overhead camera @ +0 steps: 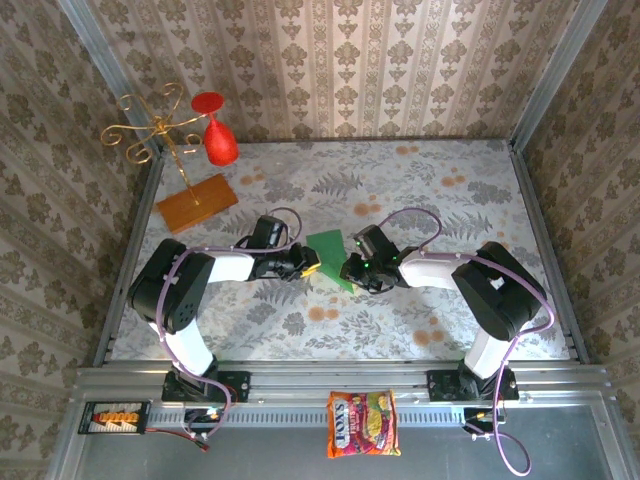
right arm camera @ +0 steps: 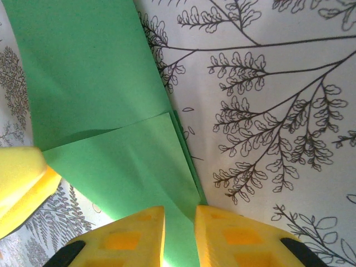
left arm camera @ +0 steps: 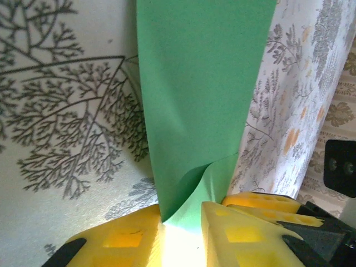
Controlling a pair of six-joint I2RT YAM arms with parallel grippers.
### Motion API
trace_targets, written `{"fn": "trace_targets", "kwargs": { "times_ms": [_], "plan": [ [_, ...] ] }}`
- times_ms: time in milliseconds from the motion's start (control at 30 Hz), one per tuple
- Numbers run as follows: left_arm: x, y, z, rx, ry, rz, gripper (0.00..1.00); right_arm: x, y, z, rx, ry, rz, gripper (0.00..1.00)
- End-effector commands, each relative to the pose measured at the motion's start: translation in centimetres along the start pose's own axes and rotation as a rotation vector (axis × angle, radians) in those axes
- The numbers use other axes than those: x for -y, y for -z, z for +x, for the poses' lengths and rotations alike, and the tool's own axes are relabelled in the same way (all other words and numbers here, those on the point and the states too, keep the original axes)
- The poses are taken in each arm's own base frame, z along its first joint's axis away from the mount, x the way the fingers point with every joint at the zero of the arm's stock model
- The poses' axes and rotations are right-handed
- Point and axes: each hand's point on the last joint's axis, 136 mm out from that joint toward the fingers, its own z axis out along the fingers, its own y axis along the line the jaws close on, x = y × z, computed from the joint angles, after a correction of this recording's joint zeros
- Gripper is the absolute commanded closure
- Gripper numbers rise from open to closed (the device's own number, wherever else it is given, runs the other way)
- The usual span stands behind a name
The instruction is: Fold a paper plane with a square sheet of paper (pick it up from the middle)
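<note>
The green square sheet of paper point(overhead camera: 328, 250) lies mid-table, partly folded into overlapping flaps; no slim dart shape is in view. My left gripper point(overhead camera: 312, 266) is part open around the sheet's left edge. In the left wrist view the paper point(left arm camera: 200, 89) runs down and curls between the yellow fingers point(left arm camera: 119, 239), not yet pinched at the gripper point(left arm camera: 181, 236). My right gripper point(overhead camera: 350, 270) is part open around the near right corner. In the right wrist view a folded flap point(right arm camera: 128, 167) passes into the narrow gap of the gripper point(right arm camera: 179, 239), not shut on it. The left arm's yellow finger point(right arm camera: 22, 181) shows there too.
An orange-brown board point(overhead camera: 197, 203) carries a gold wire stand point(overhead camera: 150, 125) with a hanging red glass point(overhead camera: 218, 140) at the back left. A printed snack packet point(overhead camera: 362, 424) lies on the front rail. Patterned walls close in the table point(overhead camera: 450, 190) on three sides.
</note>
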Motion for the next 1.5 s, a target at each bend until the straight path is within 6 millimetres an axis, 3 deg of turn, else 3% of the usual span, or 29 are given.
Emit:
{"fn": "trace_targets", "kwargs": {
  "times_ms": [0,433,567,733,900,1467],
  "plan": [
    [1.0,0.1,-0.4,-0.012,-0.010,0.029,0.77,2.4,-0.7,1.0,-0.039,-0.006,0.091,0.77],
    [-0.9,0.7,1.0,-0.035,0.037,-0.012,0.70,2.4,-0.7,0.9,-0.041,-0.003,0.092,0.77],
    [-0.6,0.5,0.9,-0.042,0.029,-0.007,0.68,2.2,-0.7,0.7,-0.034,0.001,0.085,0.77],
    [-0.3,0.0,1.0,-0.052,0.019,-0.009,0.68,2.2,-0.7,0.8,-0.035,0.007,0.083,0.77],
    [-0.4,0.0,1.1,-0.051,0.015,-0.008,0.75,2.7,-0.8,1.0,-0.042,0.008,0.092,0.77],
    [-1.3,-0.4,0.8,-0.037,0.070,-0.038,0.73,2.9,-1.0,1.0,-0.049,0.012,0.096,0.78]
  ]
}}
